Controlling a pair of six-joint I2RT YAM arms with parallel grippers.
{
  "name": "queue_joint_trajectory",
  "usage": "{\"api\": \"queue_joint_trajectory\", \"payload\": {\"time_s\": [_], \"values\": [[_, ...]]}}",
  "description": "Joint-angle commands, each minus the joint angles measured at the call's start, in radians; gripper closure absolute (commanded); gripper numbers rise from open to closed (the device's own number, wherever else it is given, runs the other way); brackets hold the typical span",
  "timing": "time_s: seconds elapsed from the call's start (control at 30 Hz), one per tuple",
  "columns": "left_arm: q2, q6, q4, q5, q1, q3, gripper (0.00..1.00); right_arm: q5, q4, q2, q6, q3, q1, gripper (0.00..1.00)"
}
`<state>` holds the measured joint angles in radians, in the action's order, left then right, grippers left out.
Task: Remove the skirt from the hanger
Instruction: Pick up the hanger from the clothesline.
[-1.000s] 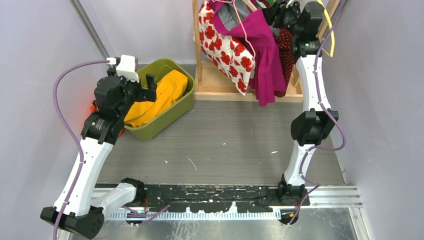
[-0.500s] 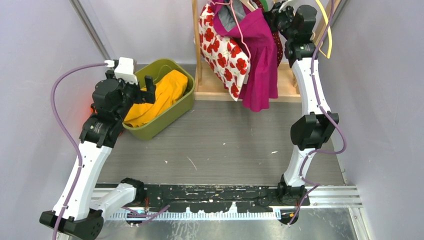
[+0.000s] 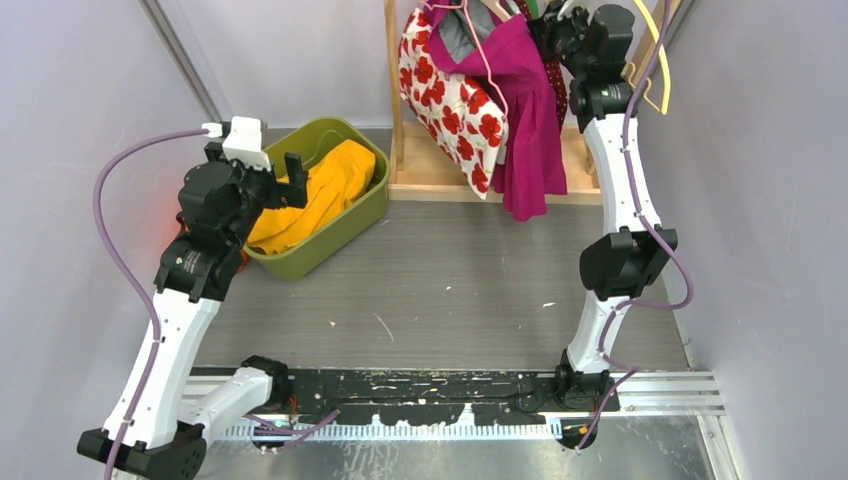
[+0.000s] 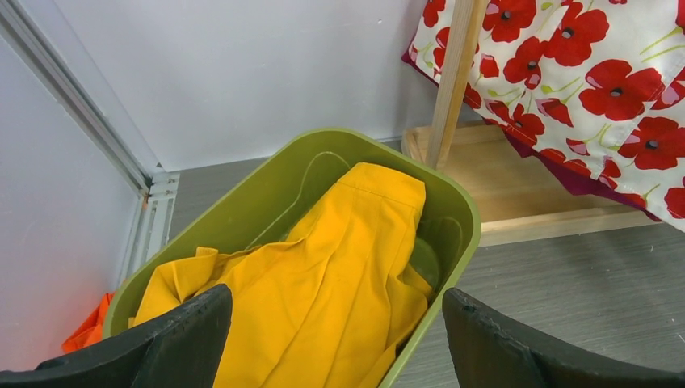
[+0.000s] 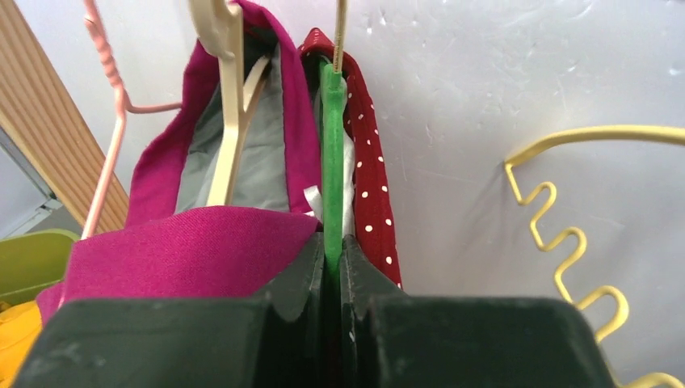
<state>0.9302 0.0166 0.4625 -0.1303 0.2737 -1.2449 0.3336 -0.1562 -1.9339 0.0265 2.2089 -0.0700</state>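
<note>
Top view: the right gripper (image 3: 552,28) is raised to the far wooden clothes rack (image 3: 394,100).

Left wrist view: the left gripper (image 4: 335,323), jaws wide apart, hovers over one olive plastic bin (image 4: 452,218) holding one yellow cloth (image 4: 339,275), probably the drop point.

Right wrist view: the jaws are clamped on the green plastic hanger (image 5: 329,162), one of four hangers, apparently steadying the dark-red dotted skirt (image 5: 367,162) hanging at far right.

Closed in by plain lilac-grey walls (image 3: 300,50) at 9, 12 and 3 o'clock. Floored with a grey wood-grain worktop (image 3: 450,270), flecked with pale scraps. Edged at 6 o'clock by an aluminium rail (image 3: 665,385). Marked at 11 o'clock by a slanting aluminium strip (image 3: 178,55) in the wall corner. Furnished at 12 o'clock with a pale wooden rack (image 3: 430,170): flat base, upright post. Lit evenly, softly.
</note>
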Motion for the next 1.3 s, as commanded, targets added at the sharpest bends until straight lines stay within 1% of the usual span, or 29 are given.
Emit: {"api": "queue_joint_trajectory", "payload": {"time_s": [0.0,0.17,0.27,0.33,0.43,0.53,0.67,0.83,0.93,1.07,1.17,1.27], "values": [[-0.024,-0.013,-0.036,-0.01,0.004,-0.009,0.01,-0.064,0.139,0.128,0.041,0.117,-0.009,1.0],[-0.025,-0.01,-0.038,-0.003,0.003,-0.014,0.01,-0.117,0.174,0.179,0.061,0.089,-0.01,1.0],[-0.029,-0.009,-0.037,-0.002,0.004,-0.013,0.01,-0.124,0.143,0.199,0.09,0.089,-0.01,1.0],[-0.029,-0.007,-0.035,0.0,0.003,-0.01,0.01,-0.119,0.133,0.228,0.104,0.048,-0.011,1.0],[-0.029,0.001,-0.035,0.011,0.003,0.0,0.0,-0.117,0.137,0.308,0.133,-0.093,-0.009,1.0],[-0.029,0.013,-0.035,0.028,0.003,0.008,0.01,-0.122,0.179,0.418,0.148,-0.304,-0.01,1.0],[-0.029,0.018,-0.033,0.047,0.004,0.013,0.01,-0.161,0.162,0.553,0.176,-0.518,-0.01,1.0],[-0.023,0.017,-0.033,0.063,0.004,0.01,0.01,-0.219,0.111,0.689,0.201,-0.694,-0.01,1.0],[-0.014,0.02,-0.029,0.088,0.003,-0.004,0.01,-0.273,0.077,0.774,0.229,-0.733,-0.009,1.0],[-0.012,0.031,-0.036,0.118,0.002,-0.007,0.01,-0.402,0.094,0.888,0.277,-0.769,-0.01,1.0],[-0.008,0.039,-0.038,0.139,0.003,-0.012,0.01,-0.468,0.124,0.97,0.291,-0.787,-0.01,1.0],[-0.007,0.043,-0.042,0.158,0.003,-0.02,0.01,-0.455,0.155,1.045,0.248,-0.792,-0.01,1.0]]}}
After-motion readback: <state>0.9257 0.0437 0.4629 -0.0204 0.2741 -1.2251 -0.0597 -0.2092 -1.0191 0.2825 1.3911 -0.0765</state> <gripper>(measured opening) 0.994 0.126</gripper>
